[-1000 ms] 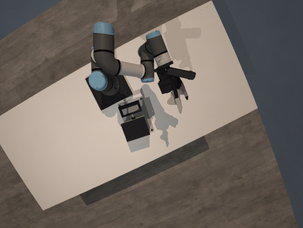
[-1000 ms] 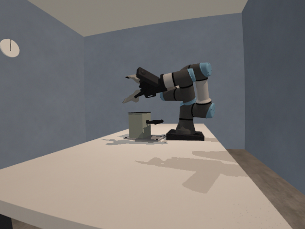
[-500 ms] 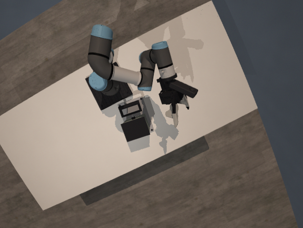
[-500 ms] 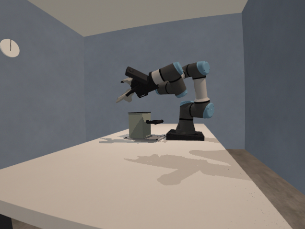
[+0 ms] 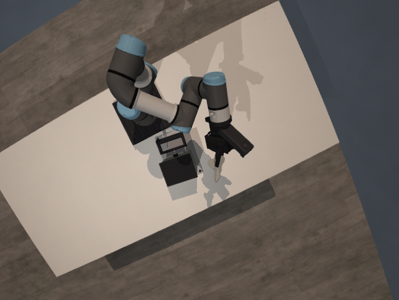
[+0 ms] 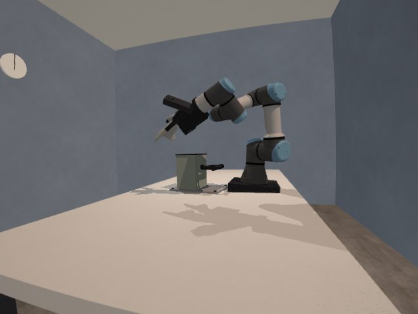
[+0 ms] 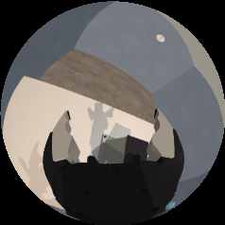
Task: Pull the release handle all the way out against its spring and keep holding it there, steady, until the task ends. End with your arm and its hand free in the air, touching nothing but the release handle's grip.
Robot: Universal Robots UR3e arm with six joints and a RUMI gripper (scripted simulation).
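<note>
An olive box housing with a dark top stands on a bolted plate on the white table. Its black release handle sticks out sideways toward the robot base; from above it shows as a dark rectangular grip. My gripper is open and empty, in the air above the box and to the side away from the handle, pointing down at a slant. From above its fingertips lie right of the box. In the wrist view the two fingers stand wide apart, with the box low between them and well below.
The robot base sits on a black plate just behind the handle, leaving a narrow gap there. The table edge runs close in front of the box, with wooden floor beyond. A round wall clock hangs at the left.
</note>
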